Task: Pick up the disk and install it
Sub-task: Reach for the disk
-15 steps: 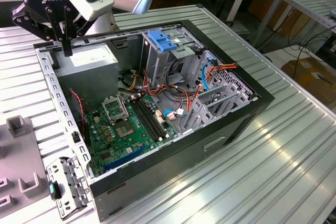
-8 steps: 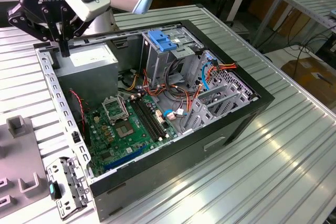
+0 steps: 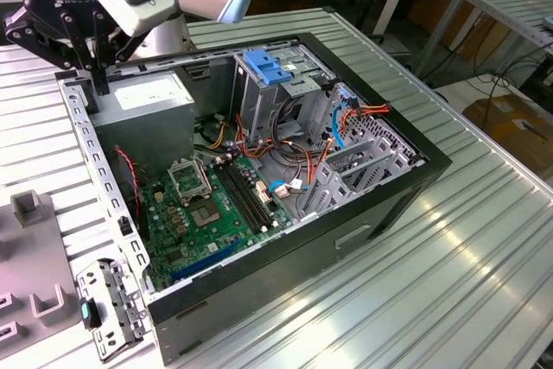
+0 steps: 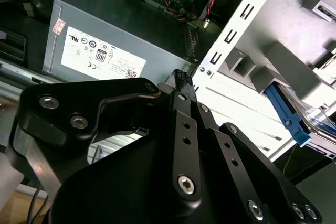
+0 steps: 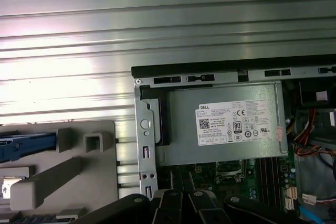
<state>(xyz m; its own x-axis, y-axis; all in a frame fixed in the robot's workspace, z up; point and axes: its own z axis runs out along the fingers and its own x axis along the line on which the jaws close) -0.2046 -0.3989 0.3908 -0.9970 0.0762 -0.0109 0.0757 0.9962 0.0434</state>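
Arm is over the corner of the case [image 3: 436, 162] at the exterior view's upper left. Gripper [image 3: 95, 75] hangs just above the PSU [image 3: 143, 97], close to the case's perforated side rail. Jaws look closed on each other with nothing between them. In the second wrist view the ribbed tip sits over the rail edge beside the PSU.

Disk [image 5: 25, 147] is outside the case, lying in the grey holder [image 5: 79, 174] on the counter [image 3: 484, 257], beyond the case wall and well apart from the gripper. The first wrist view catches its blue side rail. The second wrist view shows the disk [image 4: 287, 113] too, blue rail running along the holder. Untouched.

Case lies open on its side with the board [image 3: 216, 205] facing up. Cables [image 3: 298, 149] are loose around the cage [image 3: 259, 110], and a blue latch plate [image 3: 268, 66] sits on top of the cage. A small metal bracket [image 3: 108, 308] lies on the counter by the case's near corner.
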